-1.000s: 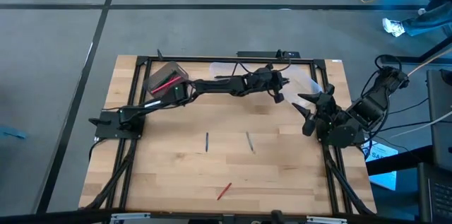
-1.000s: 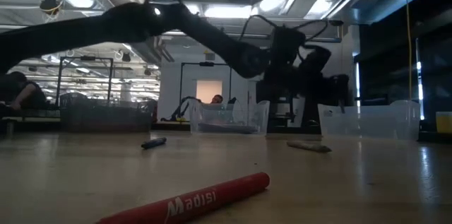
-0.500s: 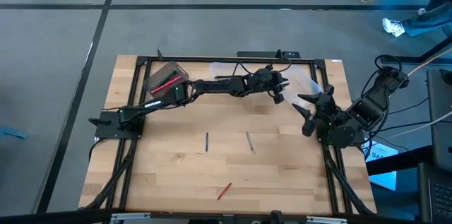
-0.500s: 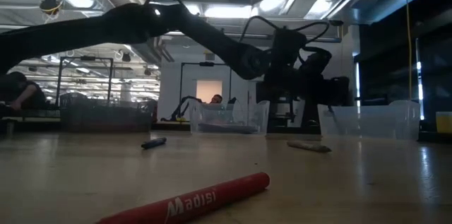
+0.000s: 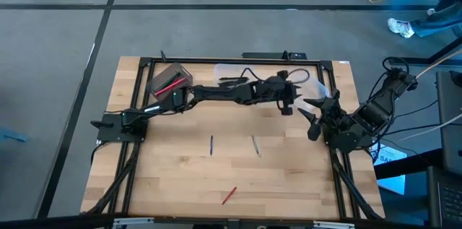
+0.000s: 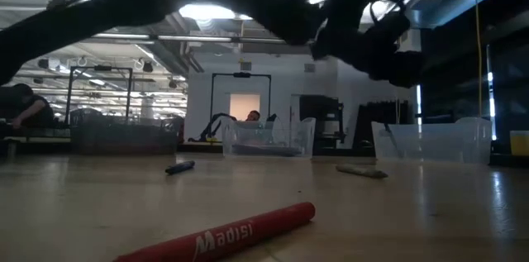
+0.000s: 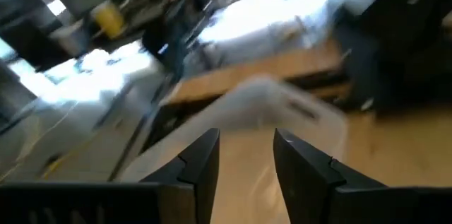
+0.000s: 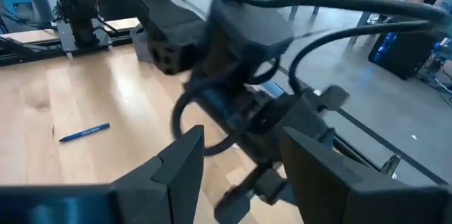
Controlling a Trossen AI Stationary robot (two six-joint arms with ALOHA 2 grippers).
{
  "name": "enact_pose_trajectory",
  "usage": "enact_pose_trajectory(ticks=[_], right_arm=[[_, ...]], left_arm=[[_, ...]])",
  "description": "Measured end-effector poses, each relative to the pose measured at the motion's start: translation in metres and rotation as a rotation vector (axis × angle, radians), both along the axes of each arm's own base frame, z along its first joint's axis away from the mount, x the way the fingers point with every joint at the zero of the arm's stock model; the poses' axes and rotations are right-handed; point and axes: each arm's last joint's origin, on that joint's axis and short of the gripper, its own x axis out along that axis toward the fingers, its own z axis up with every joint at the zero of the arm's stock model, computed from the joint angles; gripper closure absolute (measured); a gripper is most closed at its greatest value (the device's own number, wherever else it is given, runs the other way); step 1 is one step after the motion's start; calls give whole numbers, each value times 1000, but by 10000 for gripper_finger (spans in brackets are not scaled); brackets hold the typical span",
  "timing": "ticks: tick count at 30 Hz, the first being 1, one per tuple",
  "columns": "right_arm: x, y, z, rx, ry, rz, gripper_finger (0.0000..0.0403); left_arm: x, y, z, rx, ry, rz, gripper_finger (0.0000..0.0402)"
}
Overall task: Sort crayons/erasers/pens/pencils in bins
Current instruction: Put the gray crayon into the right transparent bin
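While the left arm stretches across the far side of the pale wooden table [image 5: 180, 171], its left gripper [image 5: 286, 99] hangs above the clear rounded plastic tub [image 5: 312, 84] at the far right corner, with its fingers spread and nothing between them. My guess is that this gripper is opening for a new grasp, so this is the starting end of one sorting round. The right gripper [image 5: 312, 117] waits at the right edge of the table, jaws apart and empty too.

Three loose sticks are yet to be sorted: a blue pen [image 5: 211, 144] and a grey pencil [image 5: 255, 145] lie apart near the middle of the table, and a red crayon [image 5: 229, 195] lies close to the near edge. The opaque grey box [image 5: 170, 80] at the far left already shows red and pink sticks inside. The next move, as I judge it, calls for an arm to come to one of these three, descend with fingers open along the stick's sides, and close on it.

From overhead the layout is plain, yet the clear squarish plastic tub [image 6: 266, 137] barely shows there; the table-level camera picks it out well, and also shows lettering on the crayon. The left wrist camera shows that gripper's bare fingers [image 7: 200, 159].
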Motion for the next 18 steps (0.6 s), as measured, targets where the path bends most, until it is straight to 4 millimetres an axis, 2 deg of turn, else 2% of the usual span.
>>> enact_pose_trajectory(ticks=[3,5,9,13,18], right_arm=[[0,0,0,6,5,5,212],[0,0,0,6,6,5,212],[0,0,0,-9,9,6,212],[0,0,0,-25,11,6,212],[0,0,0,-26,9,4,212]], left_arm=[[-7,-7,1,39,128,155,276],[-12,-8,-6,64,236,226,278],[-19,-10,-21,77,397,255,280],[-19,-7,-24,75,378,256,280],[-19,12,-23,39,336,236,280]])
